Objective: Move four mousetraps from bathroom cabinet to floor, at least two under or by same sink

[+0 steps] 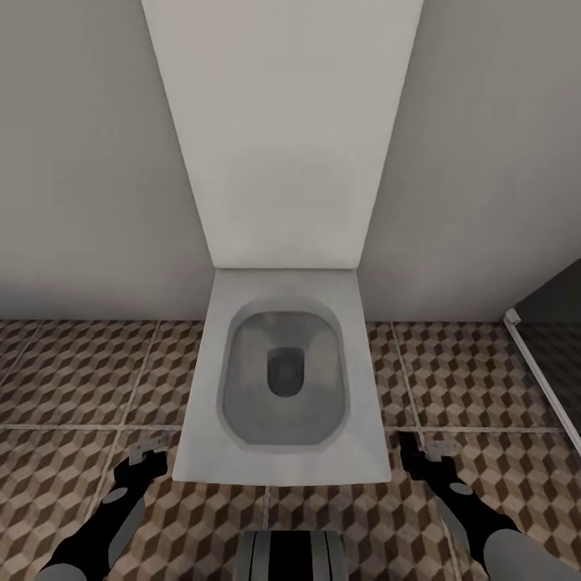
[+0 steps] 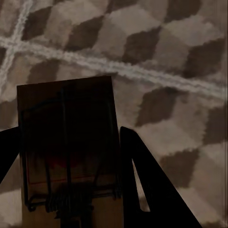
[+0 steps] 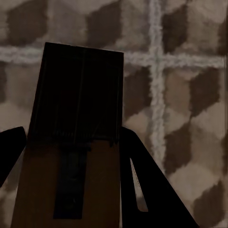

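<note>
A mousetrap (image 2: 69,152) is sitting clamped in the left tool (image 2: 71,166) and another mousetrap (image 3: 71,137) in the right tool (image 3: 71,171), both hanging over the patterned bathroom floor (image 1: 73,379) flanking a white toilet (image 1: 282,387).

The head view is evenly and softly lit, with no clear light source and no glare. The white toilet (image 1: 282,379) and the pale wall (image 1: 81,161) look flat and slightly washed, with a faint grey shading inside the bowl. The bathroom floor (image 1: 73,379) shows a crisp pattern near the middle, softer toward the lower corners. Straight lines splay outward toward the picture's edges. Both wrist views are dim and grainy: each mousetrap (image 2: 69,152) (image 3: 76,142) is deep in shadow, its detail nearly lost, and the tiles behind are blurred.
</note>
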{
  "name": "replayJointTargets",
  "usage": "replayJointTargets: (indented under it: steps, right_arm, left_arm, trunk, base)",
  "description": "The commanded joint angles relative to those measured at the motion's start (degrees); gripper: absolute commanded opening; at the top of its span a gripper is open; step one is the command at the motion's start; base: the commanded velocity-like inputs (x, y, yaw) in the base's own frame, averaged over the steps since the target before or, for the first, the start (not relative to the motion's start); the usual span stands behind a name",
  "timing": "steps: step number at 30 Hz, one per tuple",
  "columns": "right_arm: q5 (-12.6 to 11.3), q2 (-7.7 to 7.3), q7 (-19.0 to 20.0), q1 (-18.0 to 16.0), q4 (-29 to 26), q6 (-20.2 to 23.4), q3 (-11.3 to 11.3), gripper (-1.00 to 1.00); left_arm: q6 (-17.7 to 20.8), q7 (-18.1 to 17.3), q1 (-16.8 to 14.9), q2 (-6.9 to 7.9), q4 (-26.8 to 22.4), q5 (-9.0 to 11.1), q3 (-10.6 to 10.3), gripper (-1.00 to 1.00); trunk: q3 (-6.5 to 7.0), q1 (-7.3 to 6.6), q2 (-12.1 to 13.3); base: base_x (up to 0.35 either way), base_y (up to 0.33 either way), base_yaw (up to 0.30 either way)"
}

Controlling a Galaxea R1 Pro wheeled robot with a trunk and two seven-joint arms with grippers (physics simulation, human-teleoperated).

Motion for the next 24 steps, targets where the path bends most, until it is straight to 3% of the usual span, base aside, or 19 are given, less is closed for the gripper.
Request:
replayJointTargets:
  steps: [1,14,24]
  right_arm:
    - [-0.18,0.01,0.02,-0.02,-0.76,-0.19,0.05,-1.00]
    - [-0.25,0.06,0.02,-0.02,-7.71,-0.19,0.02,-1.00]
    - [-0.31,0.06,-0.47,-0.03,-10.25,-0.19,0.00,-1.00]
  left_arm:
    - [-0.08,-0.13,-0.12,0.03,-0.60,0.25,-0.14,-1.00]
    - [0.50,-1.71,-1.92,0.03,-7.75,0.17,-0.14,-1.00]
    - [0.10,-1.75,-2.14,-0.31,-8.28,0.24,-0.07,-1.00]
  trunk:
    - [-0.03,-0.01,-0.01]
    - [-0.03,-0.01,-0.01]
    - [-0.03,-0.01,-0.01]
  base:
    - [0.000,0.000,0.000]
    - [0.000,0.000,0.000]
    - [0.000,0.000,0.000]
